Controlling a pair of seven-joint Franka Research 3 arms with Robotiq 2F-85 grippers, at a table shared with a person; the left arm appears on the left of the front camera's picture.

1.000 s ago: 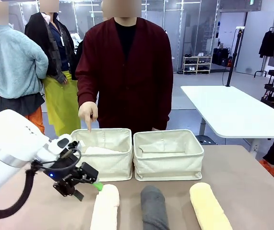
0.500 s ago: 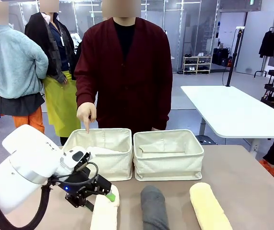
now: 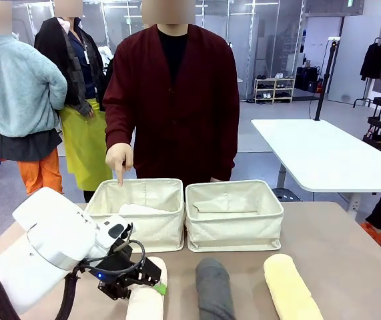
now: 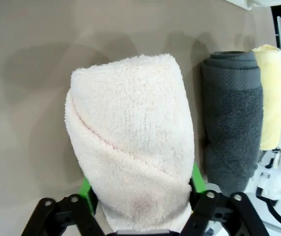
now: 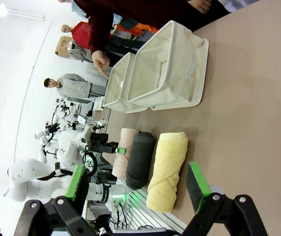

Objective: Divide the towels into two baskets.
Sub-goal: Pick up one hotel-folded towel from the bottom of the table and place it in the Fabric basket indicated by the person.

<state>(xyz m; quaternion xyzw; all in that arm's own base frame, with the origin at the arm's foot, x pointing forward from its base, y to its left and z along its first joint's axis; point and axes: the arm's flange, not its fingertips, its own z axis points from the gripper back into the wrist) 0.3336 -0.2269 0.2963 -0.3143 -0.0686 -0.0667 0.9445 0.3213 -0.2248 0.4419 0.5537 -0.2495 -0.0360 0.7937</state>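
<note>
- Left claw (image 4: 140,186) is clamped on the cream towel (image 4: 130,132), with a green pad pressed into each side of the roll. The roll lies on the desk at its near edge, left of the middle.
- Right claw (image 5: 136,173) hangs with its jaws wide apart and holds nothing.
- Grey towel (image 3: 213,290) lies just beside the cream one and the yellow towel (image 3: 290,288) lies farther right, both along the near edge.
- White towel (image 3: 137,209) is already in the left basket (image 3: 151,232). The right basket (image 3: 233,233) stands just beside it, toward the far edge.
- A person's hand (image 3: 120,160) points down at the left basket's far rim, so the cream roll is probably meant to go there.
- Step in hand, as I judge it, is lifting the cream roll.
  - Raise it straight up so it does not drag on the grey one.
  - Terry is soft, so a free end may sag or the wrap may loosen; move slowly and keep the roll level.
  - Carry it high enough to clear the rolled rim.
  - Lower it lengthwise beside the white towel, and let go only once it rests on the bottom.
</note>
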